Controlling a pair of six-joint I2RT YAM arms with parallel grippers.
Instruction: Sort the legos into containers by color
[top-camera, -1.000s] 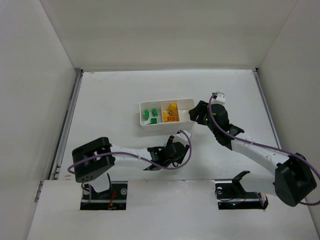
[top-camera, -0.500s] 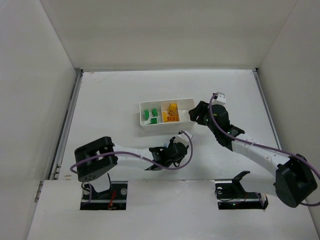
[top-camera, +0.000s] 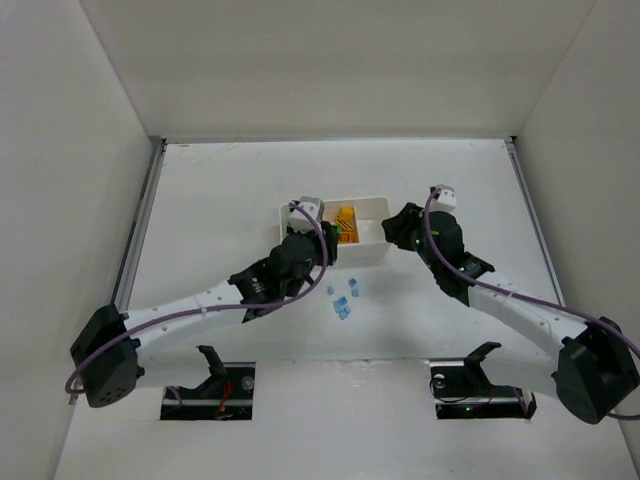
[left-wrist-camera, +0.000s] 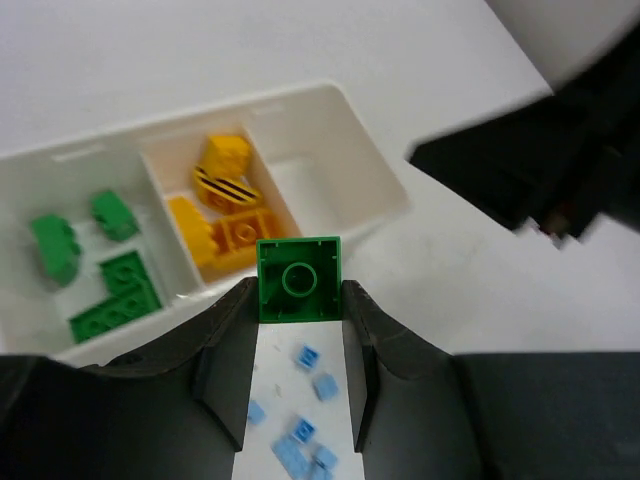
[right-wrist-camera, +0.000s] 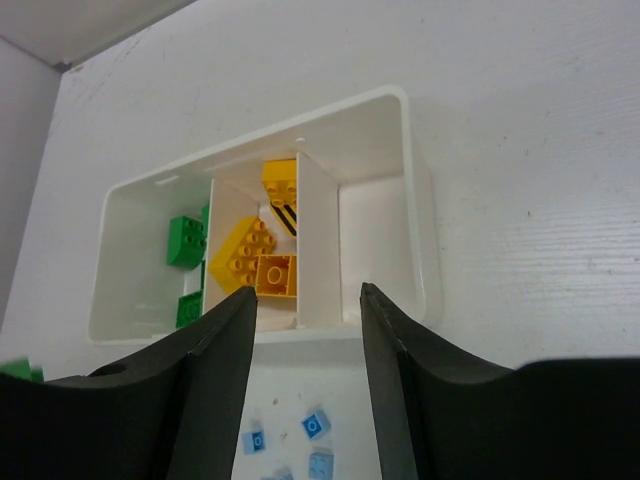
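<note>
Top view: a small white rectangular plastic tray (top-camera: 376, 206) sits mid-table, with three compartments side by side. The left arm (top-camera: 200, 305) lies over the tray's left end. That hides the left compartment, and the arm's fingers can't be made out from here. Yellow-orange studded bricks (top-camera: 345, 225) show in the middle compartment. Tiny pale translucent blue bricks (top-camera: 342, 300) lie loose on the white table (top-camera: 220, 200), just near of the tray. The right gripper (top-camera: 388, 232) is just right of the tray's right end, its gap too small to read here.

Left wrist view: the left gripper (left-wrist-camera: 299, 296) is clamped on one green square plastic brick (left-wrist-camera: 298, 278), the ring at its centre facing the camera. It is held above the tray's near wall, about at the middle compartment. Three green bricks (left-wrist-camera: 115, 300) lie in the left compartment. Blue ones show between the fingers, the lowest cut off. A dark blurred shape (left-wrist-camera: 540, 170) at far right is probably the other arm.

Right wrist view: the right gripper's fingers stand parted and hold nothing, with the tray's near wall past the tips. The fingers hide parts of the tray's near wall. A green sliver (right-wrist-camera: 12, 372) is cut off at the left edge; can't tell what it is.
</note>
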